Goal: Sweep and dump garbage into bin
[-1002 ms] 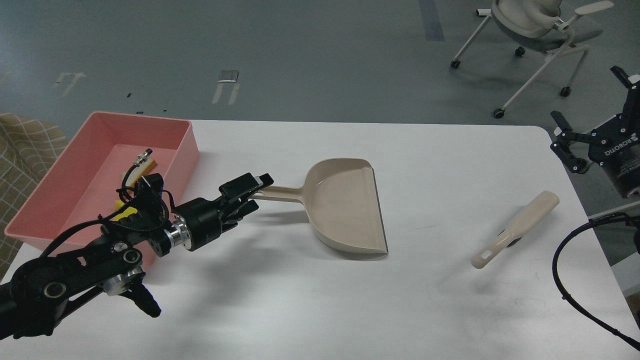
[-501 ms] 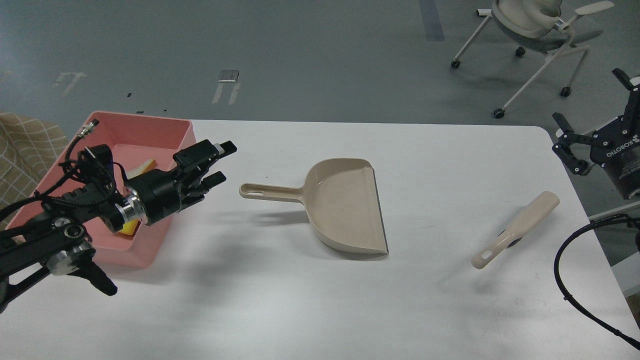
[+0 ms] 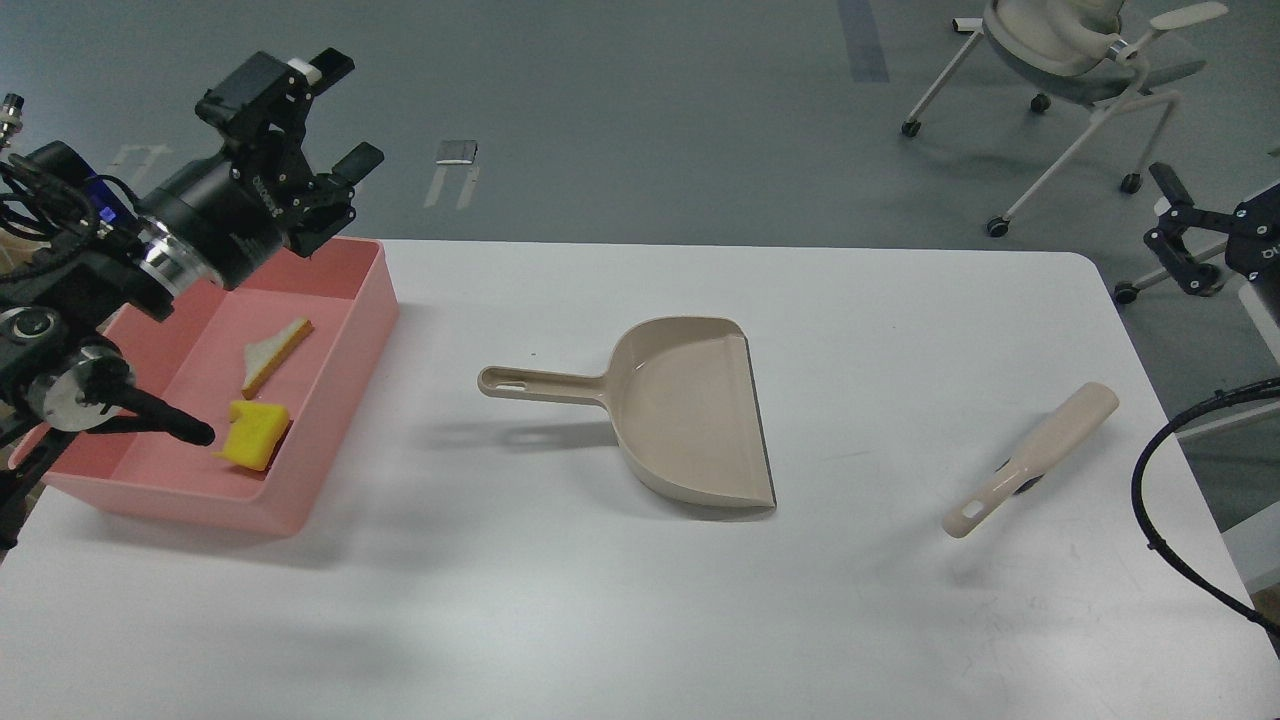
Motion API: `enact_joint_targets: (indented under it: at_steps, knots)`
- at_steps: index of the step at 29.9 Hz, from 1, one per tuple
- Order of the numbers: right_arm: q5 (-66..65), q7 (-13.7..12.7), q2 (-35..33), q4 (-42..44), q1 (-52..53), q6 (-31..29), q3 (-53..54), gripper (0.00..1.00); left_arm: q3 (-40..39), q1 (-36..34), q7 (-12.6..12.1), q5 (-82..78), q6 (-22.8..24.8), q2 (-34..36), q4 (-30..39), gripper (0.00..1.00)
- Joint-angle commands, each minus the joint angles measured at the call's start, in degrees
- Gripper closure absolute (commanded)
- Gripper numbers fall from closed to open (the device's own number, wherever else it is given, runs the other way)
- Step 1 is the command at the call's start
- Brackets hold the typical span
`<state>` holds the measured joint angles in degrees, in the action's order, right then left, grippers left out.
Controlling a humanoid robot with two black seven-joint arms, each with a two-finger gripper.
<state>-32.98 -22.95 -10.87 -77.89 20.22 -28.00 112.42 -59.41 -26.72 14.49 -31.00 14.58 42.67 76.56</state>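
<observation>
The pink bin (image 3: 345,330) stands at the table's left edge. Inside it lie the white bread slice (image 3: 273,353) with tan crust and the yellow sponge (image 3: 254,433). My left gripper (image 3: 340,115) is open and empty, raised high above the bin's far rim. The beige dustpan (image 3: 690,410) rests empty in the middle of the table, handle pointing left. The beige brush (image 3: 1035,458) lies on the table at the right. My right gripper (image 3: 1175,230) is raised off the table's right edge, partly cut off by the frame, and looks open and empty.
A white table (image 3: 600,600) holds everything. A black cable (image 3: 1165,520) loops over the right edge. An office chair (image 3: 1070,60) stands on the grey floor at the back right. A checked fabric object sits behind my left arm at the far left.
My left gripper has pulled away from the dustpan handle, moving left and up above the bin. My right gripper has risen and moved slightly right. The garbage in the bin has come into view.
</observation>
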Motion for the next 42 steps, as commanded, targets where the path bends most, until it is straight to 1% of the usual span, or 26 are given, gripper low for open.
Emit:
enact_joint_targets:
  at_steps: [1, 6, 8, 9, 11, 12, 14, 15, 16, 18, 19, 21, 23, 26, 28, 29, 31, 38, 42]
  knots:
    - [0.19, -0.08, 0.41, 1.59, 4.63, 0.00, -0.01, 0.00, -5.70, -2.27, -0.43, 2.35, 1.77, -3.64, -5.44, 0.02]
    - [5.55, 0.01, 0.59, 5.20, 6.32, 0.00, -0.62, 0.00, -6.33, -6.32, -0.26, 2.79, 1.86, -6.62, -12.66, 0.02]
    - [7.39, 0.09, 1.46, 9.05, 7.80, 0.00, -1.15, 0.00, -6.42, -8.42, -0.17, 5.58, 1.86, -9.61, -16.86, 0.02]
    - [7.40, 0.18, 1.82, 10.20, 8.51, 0.00, -1.15, 0.00, -6.42, -8.95, -0.17, 6.47, 1.86, -10.06, -17.84, 0.02]
    - [7.31, 1.23, 2.17, 15.46, 12.19, 0.00, -1.41, 0.00, -6.33, -10.62, -0.17, 9.46, 2.03, -10.94, -21.87, 0.02]
    - [7.31, 1.24, 2.17, 15.49, 12.21, 0.00, -1.42, 0.00, -6.33, -10.63, -0.17, 9.47, 2.03, -10.94, -21.89, 0.02]
    - [6.87, 1.50, 2.00, 20.56, 15.88, 0.00, -1.85, 0.00, -6.24, -13.08, -0.25, 9.91, 3.52, -13.30, -26.88, 0.02]
    - [6.79, 1.50, 1.82, 21.80, 16.86, 0.00, -2.46, 0.00, -6.15, -13.79, -0.26, 9.91, 4.14, -14.01, -28.21, 0.02]
    - [6.87, 1.59, 1.47, 24.34, 18.69, 0.00, -4.04, 0.00, -5.98, -15.01, -0.26, 9.91, 5.54, -15.06, -31.27, 0.02]
    - [6.78, 1.68, 1.21, 27.86, 21.07, 0.00, -5.97, 0.00, -6.06, -16.51, -0.26, 10.00, 6.86, -16.29, -35.49, 0.02]
    - [6.78, 1.76, 1.20, 29.01, 21.69, 0.00, -6.51, 0.00, -6.06, -16.95, -0.26, 10.00, 7.04, -16.56, -36.47, 0.02]
    - [6.78, 2.29, 1.29, 31.29, 22.75, 0.00, -8.61, 0.00, -6.24, -17.74, -0.26, 10.08, 7.22, -17.18, -37.45, 0.02]
    - [6.78, 4.30, 1.21, 32.88, 22.84, 0.00, -12.56, 0.00, -6.15, -17.66, -0.34, 10.00, 7.22, -17.97, -37.01, 0.02]
    - [6.35, 6.07, 1.12, 33.33, 22.75, 0.00, -16.08, 0.00, -6.07, -17.75, -0.43, 10.08, 7.22, -18.58, -36.92, 0.02]
    - [6.35, 8.87, 1.12, 34.21, 22.75, 0.00, -19.24, 0.00, -6.06, -17.84, -0.52, 10.08, 7.22, -18.94, -36.84, 0.02]
    - [6.35, 9.32, 1.03, 34.12, 22.75, 0.00, -19.69, 0.00, -5.98, -17.84, -0.52, 10.00, 7.22, -19.02, -36.75, 0.02]
    - [6.35, 9.76, 1.12, 34.21, 22.93, 0.00, -19.96, 0.00, -6.06, -17.84, -0.52, 10.08, 7.13, -19.03, -36.40, 0.02]
    - [6.70, 9.76, 0.24, 34.47, 23.02, 0.00, -19.96, 0.00, -5.71, -17.48, -0.78, 10.08, 6.34, -19.20, -36.31, 0.02]
    - [6.87, 9.85, 0.15, 34.30, 22.76, 0.00, -19.79, 0.00, -5.01, -16.96, -0.78, 10.00, 6.17, -21.13, -36.31, 0.02]
